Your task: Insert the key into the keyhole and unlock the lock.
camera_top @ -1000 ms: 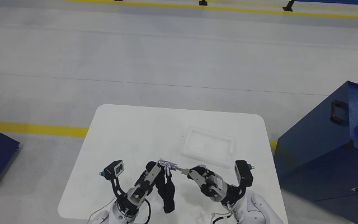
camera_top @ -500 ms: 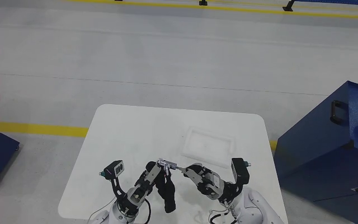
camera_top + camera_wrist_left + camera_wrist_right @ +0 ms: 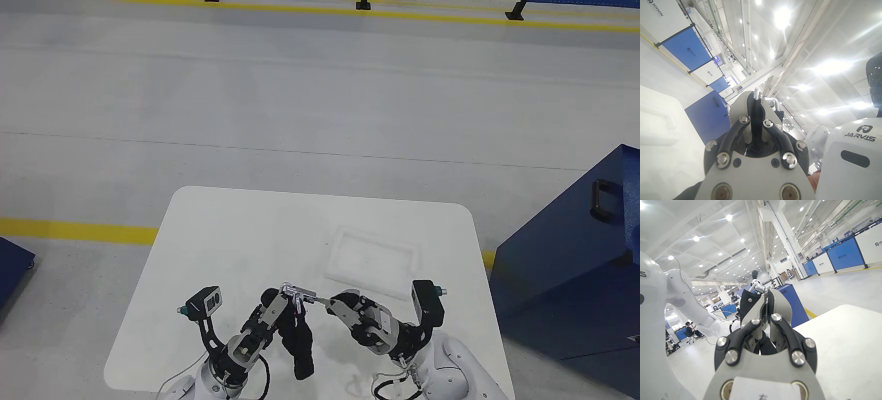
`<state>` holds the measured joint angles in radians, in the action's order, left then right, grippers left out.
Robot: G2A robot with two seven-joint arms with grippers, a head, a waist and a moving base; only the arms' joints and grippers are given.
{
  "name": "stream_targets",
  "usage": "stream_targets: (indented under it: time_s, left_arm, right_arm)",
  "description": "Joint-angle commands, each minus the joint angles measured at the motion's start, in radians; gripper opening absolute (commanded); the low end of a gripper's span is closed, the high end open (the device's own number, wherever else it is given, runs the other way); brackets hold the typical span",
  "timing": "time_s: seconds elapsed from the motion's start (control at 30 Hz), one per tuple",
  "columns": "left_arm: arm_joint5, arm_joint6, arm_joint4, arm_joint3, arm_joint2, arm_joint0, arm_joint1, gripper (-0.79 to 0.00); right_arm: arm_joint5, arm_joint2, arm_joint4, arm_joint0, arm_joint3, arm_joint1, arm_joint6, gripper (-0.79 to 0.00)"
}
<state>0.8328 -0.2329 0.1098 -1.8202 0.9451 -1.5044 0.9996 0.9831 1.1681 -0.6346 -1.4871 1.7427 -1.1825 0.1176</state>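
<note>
The metal pieces (image 3: pixel 298 293) are too small to tell key from lock; the keyhole is hidden; the left end effector (image 3: pixel 755 99) covers only part of what it grips.

A white rounded table (image 3: pixel 230 240) bears what looks like a shallow white tray (image 3: pixel 370 255).

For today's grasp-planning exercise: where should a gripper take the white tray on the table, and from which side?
Probably the rim of the white tray, on its near long edge, from above, one finger inside and one outside. It lies flat and shallow on the table, leaving little wall for a sideways pinch.
</note>
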Motion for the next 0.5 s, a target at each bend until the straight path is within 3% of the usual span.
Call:
stream_targets:
  time_s: [0.0, 0.03, 0.07, 0.1, 0.13, 0.23, 0.37, 0.47]
  left_arm:
    - [0.0, 0.0, 0.0, 0.0, 0.0, 0.0, 0.0, -0.785]
    - [0.0, 0.0, 0.0, 0.0, 0.0, 0.0, 0.0, -0.785]
    - [0.0, 0.0, 0.0, 0.0, 0.0, 0.0, 0.0, -0.785]
    - [0.0, 0.0, 0.0, 0.0, 0.0, 0.0, 0.0, -0.785]
    - [0.0, 0.0, 0.0, 0.0, 0.0, 0.0, 0.0, -0.785]
    - [0.0, 0.0, 0.0, 0.0, 0.0, 0.0, 0.0, -0.785]
    - [0.0, 0.0, 0.0, 0.0, 0.0, 0.0, 0.0, -0.785]
    - [0.0, 0.0, 0.0, 0.0, 0.0, 0.0, 0.0, -0.785]
  right_arm:
    - [-0.001, 0.001, 0.002, -0.001, -0.001, 0.0, -0.001, -0.662]
    - [-0.002, 0.001, 0.003, -0.002, 0.0, 0.0, 0.001, -0.437]
    - [-0.003, 0.001, 0.004, -0.002, 0.001, -0.001, 0.001, -0.376]
    - [-0.003, 0.002, 0.002, -0.003, 0.002, -0.001, 0.001, -0.222]
    - [-0.002, 0.003, 0.002, -0.003, 0.002, -0.001, 0.001, -0.2]
    - [0.0, 0.006, 0.0, -0.006, 0.004, -0.001, 0.006, -0.228]
    - [0.006, 0.009, -0.002, -0.008, 0.005, -0.001, 0.007, -0.376]
    - [0.009, 0.012, -0.002, -0.011, 0.006, -0.001, 0.007, -0.419]
